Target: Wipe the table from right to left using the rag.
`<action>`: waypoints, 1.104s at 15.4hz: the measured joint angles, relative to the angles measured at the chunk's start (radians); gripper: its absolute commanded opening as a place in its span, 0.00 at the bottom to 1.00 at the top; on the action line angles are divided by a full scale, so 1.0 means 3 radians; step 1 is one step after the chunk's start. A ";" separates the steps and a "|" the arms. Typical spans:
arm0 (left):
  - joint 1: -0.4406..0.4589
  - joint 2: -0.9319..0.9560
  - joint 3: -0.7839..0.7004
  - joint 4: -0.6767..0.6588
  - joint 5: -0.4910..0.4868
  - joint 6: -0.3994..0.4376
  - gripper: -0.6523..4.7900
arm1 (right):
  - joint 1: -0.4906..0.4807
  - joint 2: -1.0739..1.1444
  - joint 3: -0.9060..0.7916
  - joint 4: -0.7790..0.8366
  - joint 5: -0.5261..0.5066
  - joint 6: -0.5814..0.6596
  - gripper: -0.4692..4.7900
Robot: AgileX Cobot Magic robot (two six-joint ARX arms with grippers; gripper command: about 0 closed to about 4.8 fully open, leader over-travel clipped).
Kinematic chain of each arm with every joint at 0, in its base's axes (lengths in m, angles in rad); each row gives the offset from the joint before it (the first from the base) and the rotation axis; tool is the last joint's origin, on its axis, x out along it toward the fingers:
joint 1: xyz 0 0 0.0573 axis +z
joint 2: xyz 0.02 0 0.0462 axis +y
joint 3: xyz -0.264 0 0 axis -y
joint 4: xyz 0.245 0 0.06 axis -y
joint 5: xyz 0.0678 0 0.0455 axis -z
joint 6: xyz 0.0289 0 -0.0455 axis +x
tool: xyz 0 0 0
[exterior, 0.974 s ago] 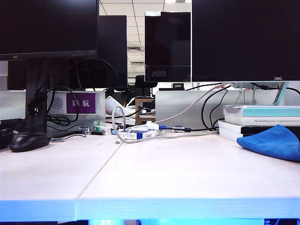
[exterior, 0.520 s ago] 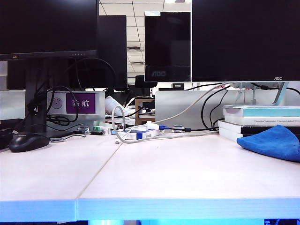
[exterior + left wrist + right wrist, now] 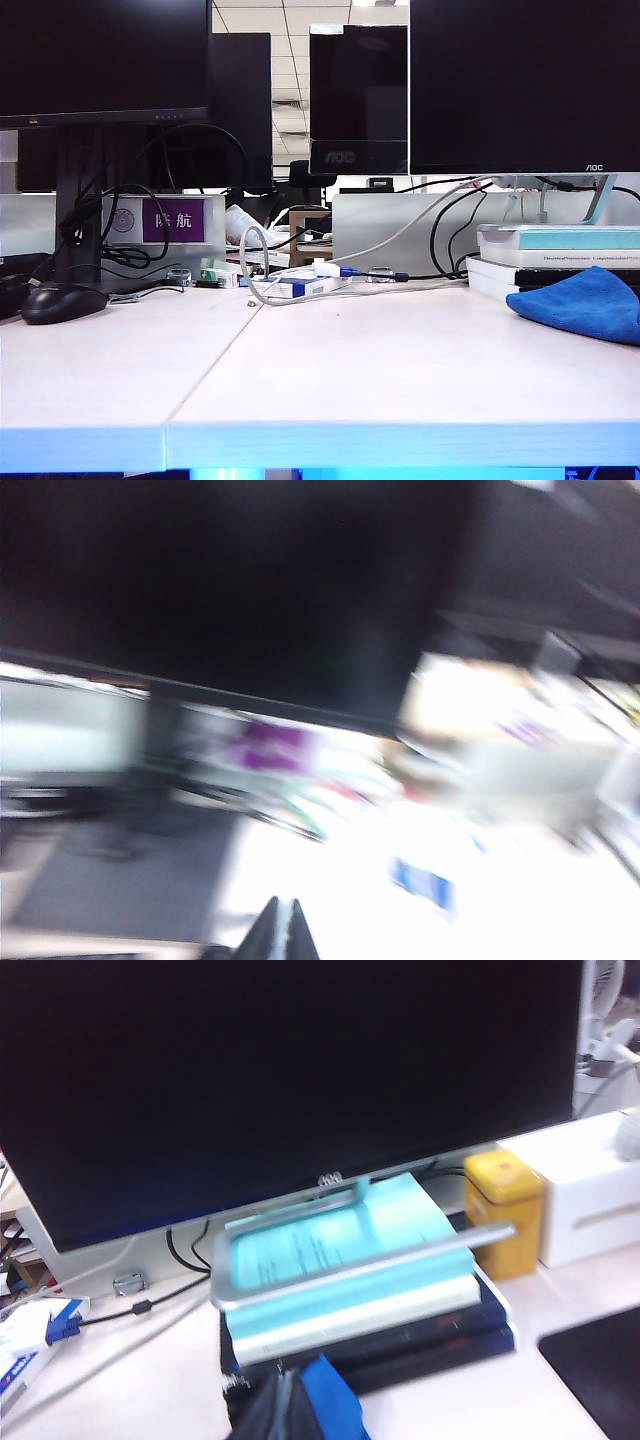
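Meanwhile, left gripper (image 3: 280, 930) and right gripper (image 3: 283, 1405) aloft, jaws pressed together, rag (image 3: 585, 302) untouched on table (image 3: 380, 360).

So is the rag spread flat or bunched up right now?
Bunched: the rag lies in a rumpled heap on the table beside the books, untouched.

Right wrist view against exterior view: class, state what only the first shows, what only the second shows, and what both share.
Only the right wrist view shows the shut right gripper, a yellow tin and a white box. Only the exterior view shows the black mouse, the purple sign and the seam in the table; neither gripper appears there. Both show the blue rag, the turquoise book on its stack, and the monitor above it.
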 measured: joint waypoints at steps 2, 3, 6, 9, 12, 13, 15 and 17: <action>-0.0127 0.0535 0.0518 -0.0509 0.0425 0.0050 0.11 | 0.0000 0.0444 0.0437 -0.0086 0.0000 -0.0001 0.08; -0.0249 0.0682 0.0702 -0.0554 0.0549 0.0097 0.11 | 0.0000 0.0589 0.0608 -0.0149 0.0000 -0.0001 0.08; -0.0791 0.0979 0.1167 -0.0610 0.0683 0.0148 0.11 | 0.0000 0.1069 0.1218 -0.0651 -0.0047 -0.0005 0.08; -0.1475 0.1205 0.1512 -0.0904 0.0713 0.0251 0.11 | -0.0001 0.1478 0.1610 -0.1195 -0.0153 -0.0083 0.08; -0.2015 0.1369 0.1727 -0.1367 0.0488 0.0362 0.11 | 0.0003 0.1633 0.1623 -0.1462 -0.0342 -0.0108 0.08; -0.2102 0.1409 0.1766 -0.1551 0.0324 0.0423 0.11 | 0.0001 0.1670 0.1624 -0.1556 -0.0367 -0.0108 0.08; -0.2195 0.1469 0.1834 -0.1778 0.0150 0.0487 0.11 | -0.0001 0.1726 0.1623 -0.1698 -0.0430 -0.0109 0.08; -0.2275 0.1472 0.1850 -0.1895 0.0164 0.0496 0.11 | 0.0000 0.1756 0.1624 -0.1848 -0.0449 -0.0112 0.08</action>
